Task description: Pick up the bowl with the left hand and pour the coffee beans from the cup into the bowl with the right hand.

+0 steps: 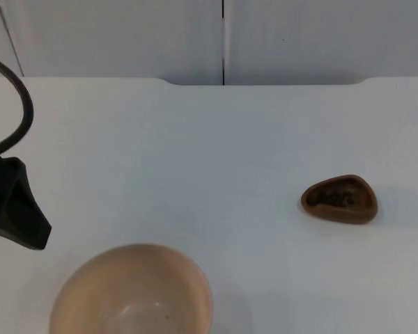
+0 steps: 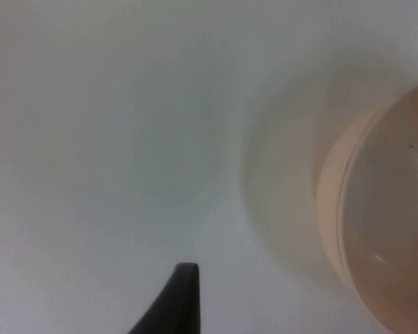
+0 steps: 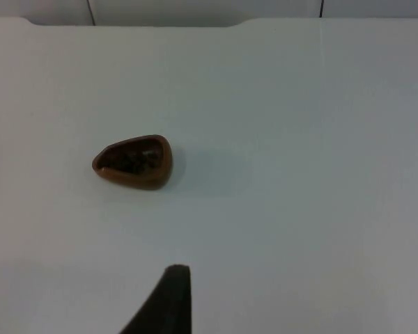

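Observation:
A pale beige bowl (image 1: 132, 296) stands empty at the table's near edge, left of centre. In the left wrist view the bowl (image 2: 383, 229) lies close ahead of my left gripper (image 2: 183, 300) and off to one side. My left gripper (image 1: 21, 212) hangs at the table's left side, just up and left of the bowl, not touching it. A small brown cup (image 1: 339, 200) with dark coffee beans inside sits alone on the right half of the table. In the right wrist view the cup (image 3: 134, 161) stands well ahead of my right gripper (image 3: 168, 299).
The white table top (image 1: 209, 153) runs back to the grey partition wall (image 1: 223, 35). Bare table lies between the bowl and the cup.

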Controlling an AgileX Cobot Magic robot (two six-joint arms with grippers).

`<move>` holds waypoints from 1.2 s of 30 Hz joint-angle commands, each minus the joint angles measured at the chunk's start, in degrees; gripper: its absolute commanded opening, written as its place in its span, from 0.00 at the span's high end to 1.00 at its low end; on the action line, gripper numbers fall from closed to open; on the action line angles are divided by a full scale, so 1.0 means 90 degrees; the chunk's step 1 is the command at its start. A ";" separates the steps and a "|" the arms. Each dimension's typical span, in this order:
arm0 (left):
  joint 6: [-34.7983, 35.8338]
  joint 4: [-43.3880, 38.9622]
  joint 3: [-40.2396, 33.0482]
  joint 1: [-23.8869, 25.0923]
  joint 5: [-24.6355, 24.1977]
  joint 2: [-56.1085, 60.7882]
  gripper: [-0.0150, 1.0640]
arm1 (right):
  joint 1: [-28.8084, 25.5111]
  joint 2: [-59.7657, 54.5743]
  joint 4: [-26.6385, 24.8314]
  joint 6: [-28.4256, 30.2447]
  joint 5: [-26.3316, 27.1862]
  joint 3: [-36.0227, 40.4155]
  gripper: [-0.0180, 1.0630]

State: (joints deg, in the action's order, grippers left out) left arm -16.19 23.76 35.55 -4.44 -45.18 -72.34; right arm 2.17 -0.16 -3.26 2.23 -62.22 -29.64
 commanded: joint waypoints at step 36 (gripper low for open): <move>0.1018 -0.0535 -0.0507 -0.0708 0.1764 -0.1631 0.05 | -0.0029 0.0018 0.0021 0.0060 0.0054 0.0021 0.01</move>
State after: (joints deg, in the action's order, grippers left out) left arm -7.58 19.48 31.07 -10.42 -30.19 -86.78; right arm 2.17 -0.16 -3.26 2.46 -62.22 -29.64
